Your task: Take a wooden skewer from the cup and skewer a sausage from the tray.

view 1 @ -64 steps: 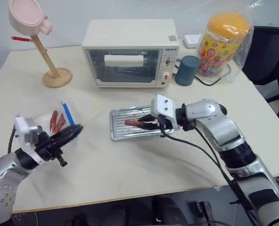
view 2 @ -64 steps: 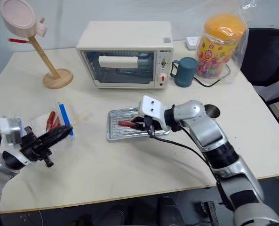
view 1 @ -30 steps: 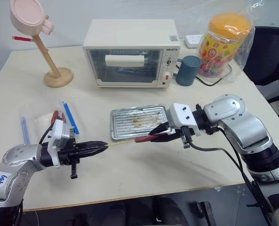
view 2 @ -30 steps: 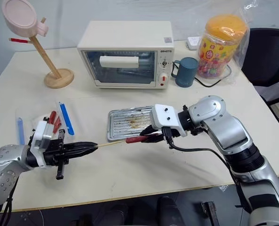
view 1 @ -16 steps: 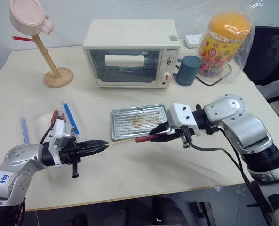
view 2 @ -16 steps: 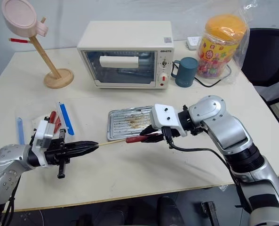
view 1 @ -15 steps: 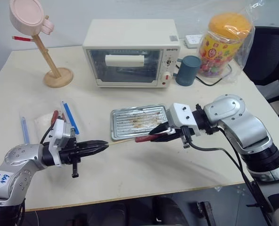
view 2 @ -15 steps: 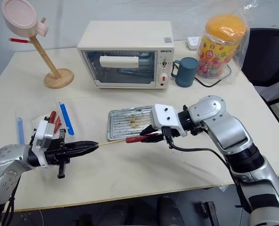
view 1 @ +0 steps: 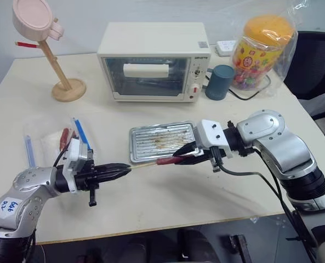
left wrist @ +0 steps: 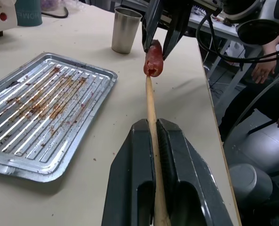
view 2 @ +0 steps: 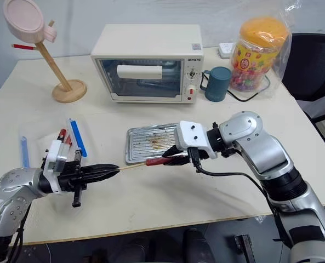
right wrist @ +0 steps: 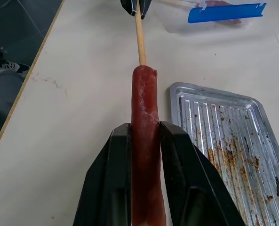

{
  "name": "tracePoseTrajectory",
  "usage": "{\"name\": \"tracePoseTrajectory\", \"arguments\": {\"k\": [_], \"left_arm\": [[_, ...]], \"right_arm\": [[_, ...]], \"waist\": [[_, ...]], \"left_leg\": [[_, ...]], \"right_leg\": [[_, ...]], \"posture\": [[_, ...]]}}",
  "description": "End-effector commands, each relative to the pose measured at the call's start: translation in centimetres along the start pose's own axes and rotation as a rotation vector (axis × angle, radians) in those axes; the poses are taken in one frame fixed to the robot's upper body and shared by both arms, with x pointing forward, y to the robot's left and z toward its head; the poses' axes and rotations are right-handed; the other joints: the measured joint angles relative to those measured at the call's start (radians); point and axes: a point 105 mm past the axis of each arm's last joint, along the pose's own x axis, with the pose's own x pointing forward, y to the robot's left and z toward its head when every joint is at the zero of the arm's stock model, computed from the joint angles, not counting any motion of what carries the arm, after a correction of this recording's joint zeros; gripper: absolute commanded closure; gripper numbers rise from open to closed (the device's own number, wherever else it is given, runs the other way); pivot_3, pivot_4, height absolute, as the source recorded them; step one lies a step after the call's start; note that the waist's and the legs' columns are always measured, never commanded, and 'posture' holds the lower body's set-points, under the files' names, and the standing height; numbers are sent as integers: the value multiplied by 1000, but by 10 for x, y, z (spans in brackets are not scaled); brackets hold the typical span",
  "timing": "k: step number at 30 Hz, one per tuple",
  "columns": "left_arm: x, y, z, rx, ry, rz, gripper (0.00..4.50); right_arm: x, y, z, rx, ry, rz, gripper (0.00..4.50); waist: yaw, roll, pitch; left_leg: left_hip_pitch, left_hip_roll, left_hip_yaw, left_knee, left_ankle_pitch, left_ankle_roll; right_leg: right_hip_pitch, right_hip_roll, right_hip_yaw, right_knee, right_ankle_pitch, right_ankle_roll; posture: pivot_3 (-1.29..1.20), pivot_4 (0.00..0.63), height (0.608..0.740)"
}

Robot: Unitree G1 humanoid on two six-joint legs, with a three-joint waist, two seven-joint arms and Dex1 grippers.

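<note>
Since a second ago the left gripper has nudged closer, so the wooden skewer clamped in it now pokes into the end of the sausage. That sausage sits pinched in the right gripper, held up just off the near edge of the tray. Further back, the cup stands on the table past the tray.

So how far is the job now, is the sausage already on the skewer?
Done: the wooden skewer is out of the cup and clamped in the left gripper; the sausage is off the tray, held in the right gripper. In hand: the skewer tip meets the sausage's end. Left: pushing it through; how deep it sits, I cannot tell.
</note>
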Motion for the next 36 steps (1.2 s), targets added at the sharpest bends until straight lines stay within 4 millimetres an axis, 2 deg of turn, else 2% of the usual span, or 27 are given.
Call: {"name": "tracePoseTrajectory", "arguments": {"k": [1, 13, 21, 25, 36], "left_arm": [[2, 0, 3, 26, -6, -1, 4500], [1, 1, 2, 27, -6, 4, 4500], [-10, 0, 5, 11, 4, 19, 4500], [-8, -1, 10, -1, -17, 7, 4500], [-1, -3, 8, -10, -11, -13, 4500]], "right_arm": [[1, 2, 11, -54, -17, 12, 3599], [0, 2, 10, -55, -11, 21, 3599], [-2, 2, 9, -48, 0, 28, 3599], [-1, 3, 8, -47, 3, 31, 3599], [-1, 2, 7, -46, 5, 26, 3599]], "waist": [[0, 0, 0], [0, 0, 0], [0, 0, 0], [0, 0, 0], [1, 0, 0]], "left_leg": [[0, 0, 0, 0, 0, 0], [0, 0, 0, 0, 0, 0], [0, 0, 0, 0, 0, 0], [0, 0, 0, 0, 0, 0], [0, 0, 0, 1, 0, 0]], "right_leg": [[0, 0, 0, 0, 0, 0], [0, 0, 0, 0, 0, 0], [0, 0, 0, 0, 0, 0], [0, 0, 0, 0, 0, 0], [0, 0, 0, 0, 0, 0]], "posture": [[0, 150, 740], [0, 150, 740], [0, 150, 740], [0, 150, 740], [0, 150, 740]]}}
